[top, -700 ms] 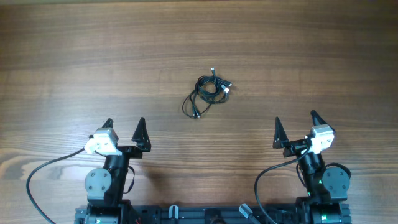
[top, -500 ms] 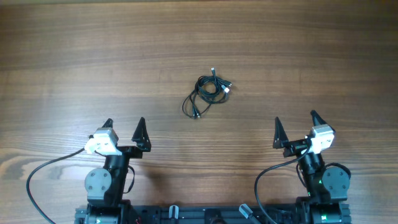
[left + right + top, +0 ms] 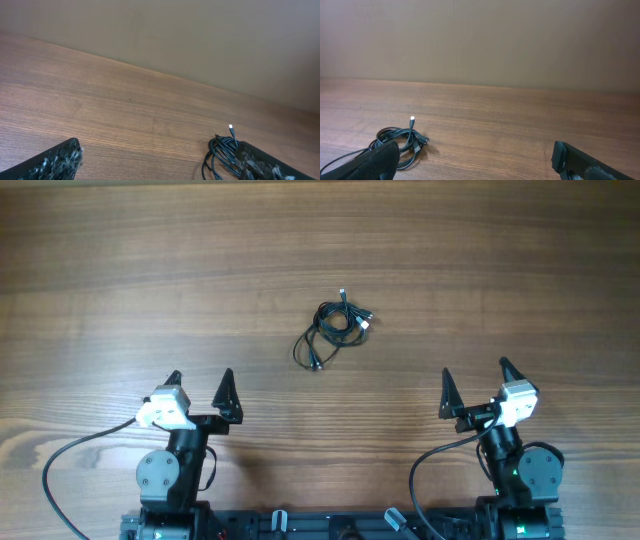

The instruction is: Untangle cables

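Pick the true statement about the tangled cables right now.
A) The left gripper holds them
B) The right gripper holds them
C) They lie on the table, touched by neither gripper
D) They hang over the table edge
C: the cables lie bunched on the table, out ahead of the open left gripper and the open right gripper, clear of both.

Bare wood of the table (image 3: 120, 270) is lying open between the wide-spread left gripper (image 3: 199, 380), the wide-spread right gripper (image 3: 473, 373) and the cables (image 3: 335, 333), which are sitting bunched mid-table, well apart from both.
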`<action>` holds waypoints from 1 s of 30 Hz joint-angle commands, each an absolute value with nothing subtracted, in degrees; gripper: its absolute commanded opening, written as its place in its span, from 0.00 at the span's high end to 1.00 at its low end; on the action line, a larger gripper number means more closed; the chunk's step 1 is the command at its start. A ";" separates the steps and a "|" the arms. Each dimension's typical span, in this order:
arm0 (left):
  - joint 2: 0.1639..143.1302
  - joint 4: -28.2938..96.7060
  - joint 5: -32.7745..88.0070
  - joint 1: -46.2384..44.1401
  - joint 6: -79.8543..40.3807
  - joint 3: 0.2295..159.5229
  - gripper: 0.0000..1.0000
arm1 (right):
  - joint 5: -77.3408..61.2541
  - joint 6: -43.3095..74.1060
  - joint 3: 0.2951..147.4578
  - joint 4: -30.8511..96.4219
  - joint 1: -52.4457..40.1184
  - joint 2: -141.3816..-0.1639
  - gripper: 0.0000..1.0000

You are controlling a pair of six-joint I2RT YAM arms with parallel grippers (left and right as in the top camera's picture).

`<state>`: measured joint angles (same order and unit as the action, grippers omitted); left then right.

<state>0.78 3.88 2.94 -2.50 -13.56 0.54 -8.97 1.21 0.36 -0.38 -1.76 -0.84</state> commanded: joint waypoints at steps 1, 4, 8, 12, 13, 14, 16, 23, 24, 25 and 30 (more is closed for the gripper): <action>0.23 4.27 3.60 -2.11 -12.38 0.32 0.00 | -9.02 1.61 0.30 -0.58 -1.52 -0.43 0.00; 0.23 4.27 3.60 -2.11 -12.38 0.32 0.00 | -9.02 1.61 0.30 -0.58 -1.52 -0.43 0.00; 0.23 4.27 3.60 -2.11 -12.38 0.32 0.00 | -9.02 1.61 0.30 -0.58 -1.52 -0.43 0.00; 0.23 4.25 3.60 -2.11 -12.38 0.32 0.00 | -9.02 1.63 0.30 -0.58 -1.52 -0.43 0.00; 0.23 4.27 3.60 -2.11 -12.38 0.32 0.00 | -9.02 1.63 0.30 -0.58 -1.52 -0.43 0.01; 0.23 4.05 3.62 -2.13 -12.38 0.32 0.00 | -9.02 1.63 0.30 -0.58 -1.52 -0.43 0.00; 0.23 3.88 3.62 -2.11 -12.40 0.32 0.00 | -9.02 1.63 0.30 -0.58 -1.52 -0.43 0.00; 0.38 3.90 1.67 -2.11 -12.36 0.58 0.00 | -9.02 1.61 0.30 -0.58 -1.52 -0.43 0.00; 0.51 3.92 1.67 -2.11 -12.36 0.91 0.00 | -9.02 1.63 0.30 -0.58 -1.52 -0.43 0.00; 0.99 3.92 1.67 -2.11 -12.36 1.69 0.00 | -9.02 1.63 0.30 -0.58 -1.52 -0.43 0.00; 8.67 3.95 1.65 -2.11 -12.16 7.07 0.00 | -9.02 1.61 0.30 -0.56 -1.52 -0.43 0.00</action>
<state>4.43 4.10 2.46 -2.50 -13.56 3.14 -8.97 1.21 0.36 -0.38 -1.76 -0.84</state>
